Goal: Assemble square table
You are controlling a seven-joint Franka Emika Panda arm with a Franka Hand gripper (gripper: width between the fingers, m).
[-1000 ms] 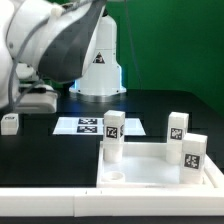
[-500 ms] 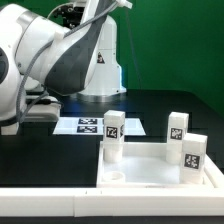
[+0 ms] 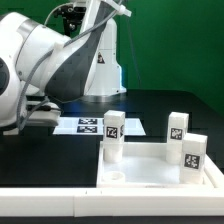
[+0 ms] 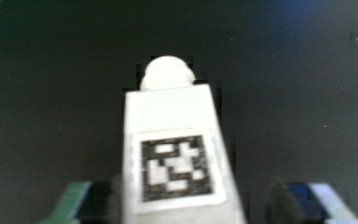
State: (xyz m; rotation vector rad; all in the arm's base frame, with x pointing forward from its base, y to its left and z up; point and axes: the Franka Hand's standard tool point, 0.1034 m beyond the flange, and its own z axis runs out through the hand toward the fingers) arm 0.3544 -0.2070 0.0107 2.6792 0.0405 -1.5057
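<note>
While the claw (image 4: 194,200) straddles a tagged leg (image 4: 172,140), fingers spread, grip uncertain, three legs upright on the tabletop (image 3: 150,172)

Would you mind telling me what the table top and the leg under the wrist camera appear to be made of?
The table top looks like white moulded plastic, with a smooth matte surface and a raised rim. The leg seems to be the same white plastic, matte, with a rounded tip; its black-and-white tag looks like a printed paper sticker, though blur leaves that uncertain.

Square table top (image 3: 160,172) white; its upright legs (image 3: 112,137) white, each with a black-and-white square tag. Counter (image 3: 170,105) black, backdrop green. Marker board (image 3: 97,125) white with black-patterned tags; arm (image 3: 50,60) white and grey.
</note>
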